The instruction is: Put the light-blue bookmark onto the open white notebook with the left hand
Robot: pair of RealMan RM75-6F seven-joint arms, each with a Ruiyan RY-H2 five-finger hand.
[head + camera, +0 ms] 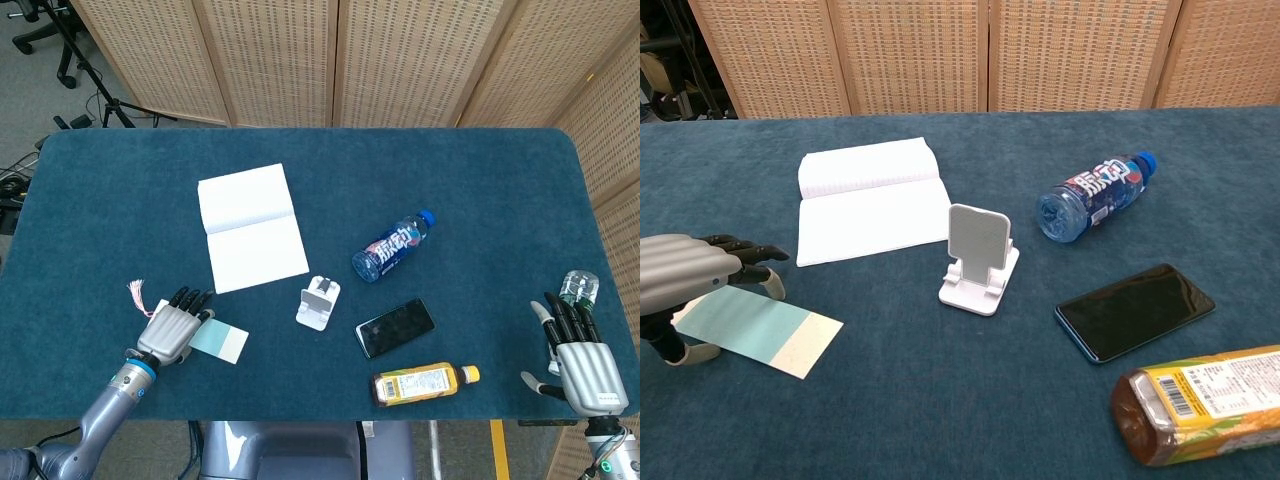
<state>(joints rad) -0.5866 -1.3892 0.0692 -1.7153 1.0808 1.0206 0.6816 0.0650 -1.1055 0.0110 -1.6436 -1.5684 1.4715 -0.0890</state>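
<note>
The light-blue bookmark (219, 341) (760, 325) lies flat on the blue table cloth near the front left, its pale end pointing right. My left hand (172, 328) (685, 270) is down over its left end, fingers stretched out toward the notebook and the thumb down beside the bookmark's front edge. Whether it touches the bookmark I cannot tell. A pink tassel (135, 293) shows just left of the hand. The open white notebook (250, 227) (875, 200) lies farther back and to the right. My right hand (585, 362) hovers open at the front right corner, holding nothing.
A white phone stand (319, 302) (978, 258) sits right of the bookmark. A black phone (394, 327) (1135, 310), a blue-capped bottle (393, 246) (1095, 195) and a yellow drink bottle (424, 382) (1205, 405) lie further right. A clear bottle (579, 287) lies by my right fingertips.
</note>
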